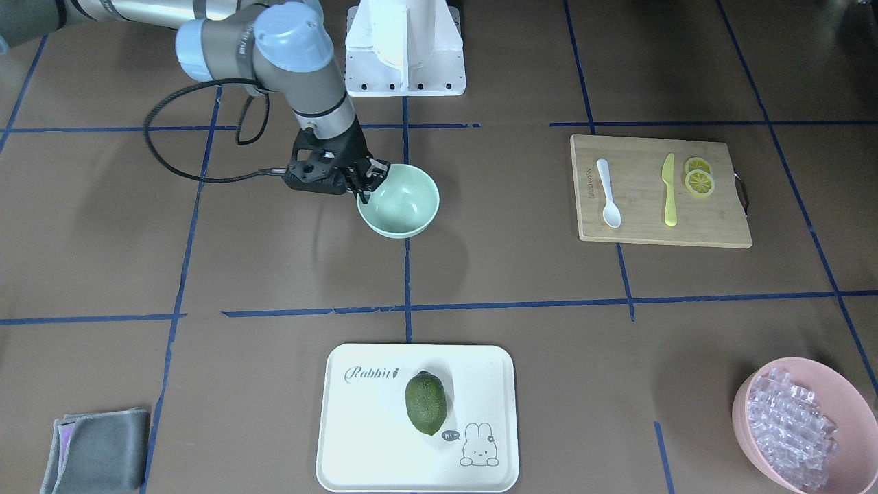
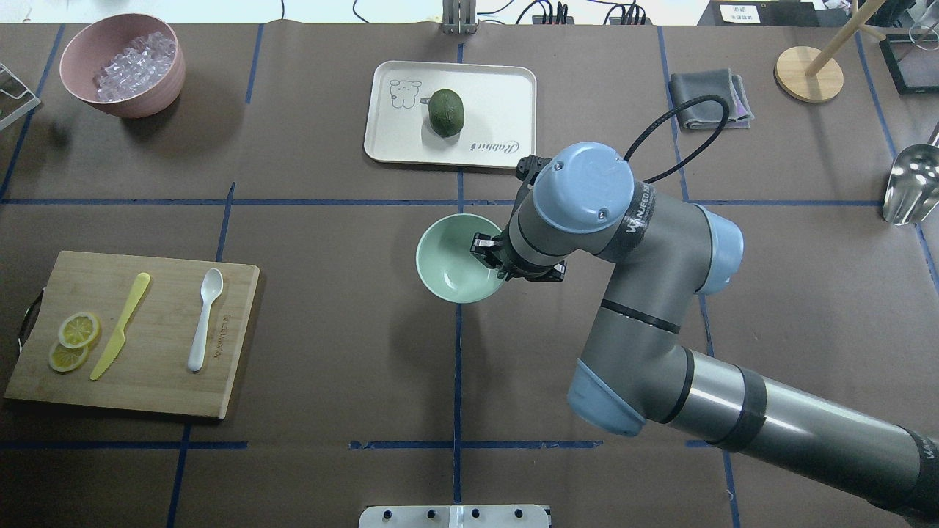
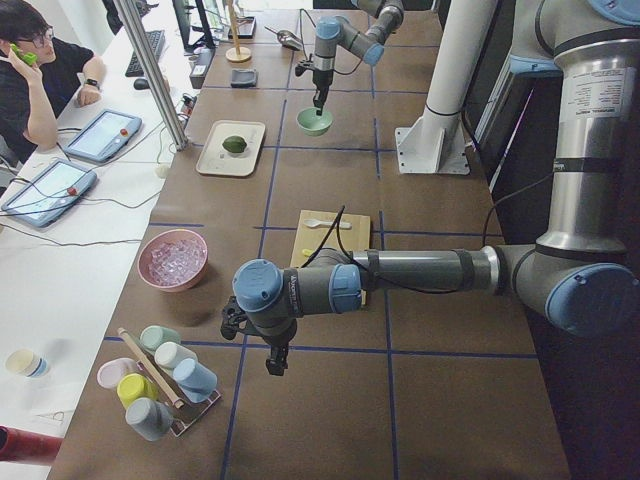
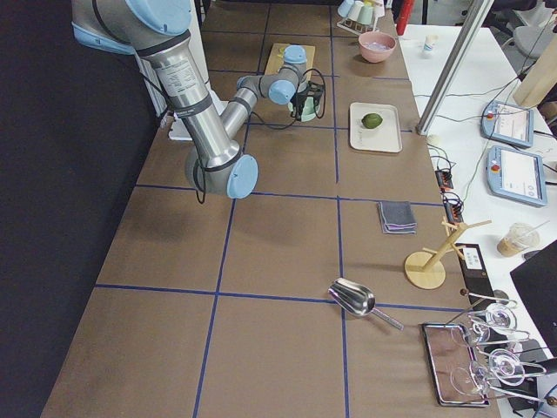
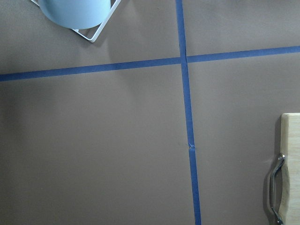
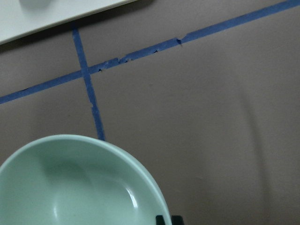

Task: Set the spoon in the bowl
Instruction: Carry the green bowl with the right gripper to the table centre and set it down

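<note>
The white spoon (image 1: 608, 195) lies on the wooden cutting board (image 1: 713, 230), also in the overhead view (image 2: 204, 317), far from both grippers. The mint-green bowl (image 1: 408, 206) is held upright and empty above the table's middle (image 2: 449, 271). My right gripper (image 1: 367, 191) is at the bowl's rim on its right side (image 2: 490, 255). Its fingertips (image 6: 161, 219) look closed on the rim, one inside and one outside. My left gripper (image 3: 273, 360) shows only in the exterior left view, low over the table near the cup rack; I cannot tell whether it is open or shut.
A yellow knife (image 1: 669, 189) and lemon slices (image 1: 699, 180) lie beside the spoon. A white tray (image 1: 363, 446) holds a green fruit (image 1: 425, 401). A pink bowl (image 1: 744, 412) of ice-like cubes, a grey cloth (image 1: 96, 449) and a cup rack (image 3: 160, 380) stand at the edges.
</note>
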